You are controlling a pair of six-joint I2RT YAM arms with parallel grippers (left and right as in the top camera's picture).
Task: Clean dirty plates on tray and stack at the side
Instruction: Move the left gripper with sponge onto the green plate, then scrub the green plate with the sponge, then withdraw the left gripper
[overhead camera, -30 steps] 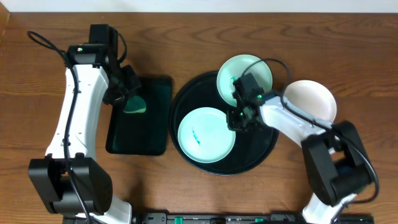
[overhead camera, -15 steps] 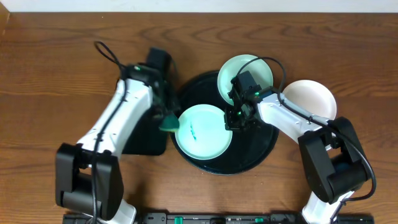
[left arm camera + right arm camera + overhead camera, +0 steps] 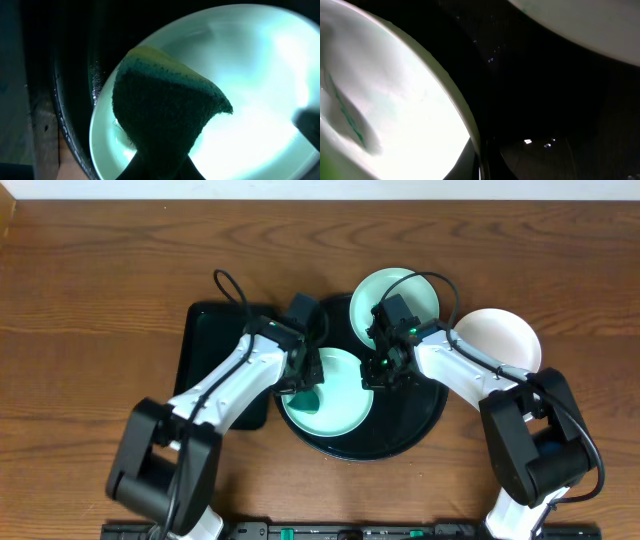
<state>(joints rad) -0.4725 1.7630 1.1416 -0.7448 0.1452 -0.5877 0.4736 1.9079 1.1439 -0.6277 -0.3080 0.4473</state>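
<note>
A pale mint plate (image 3: 338, 408) lies on the round black tray (image 3: 420, 422). My left gripper (image 3: 302, 380) is shut on a green sponge (image 3: 297, 394) and holds it on the plate's left part. In the left wrist view the sponge (image 3: 160, 115) hangs over the plate (image 3: 250, 95). My right gripper (image 3: 379, 372) is shut on the plate's right rim (image 3: 475, 135); a green smear (image 3: 345, 115) shows inside. A second mint plate (image 3: 393, 295) sits at the tray's back. The white plate (image 3: 505, 340) rests on the table to the right.
A rectangular black tray (image 3: 212, 365) lies left of the round tray, partly under my left arm. Brown wood tabletop (image 3: 90, 300) surrounds both trays. The round tray's rim (image 3: 67, 125) shows at the left of the left wrist view.
My left arm swung right from the rectangular tray, carrying the sponge onto the mint plate. My right gripper stayed on the plate's rim.
</note>
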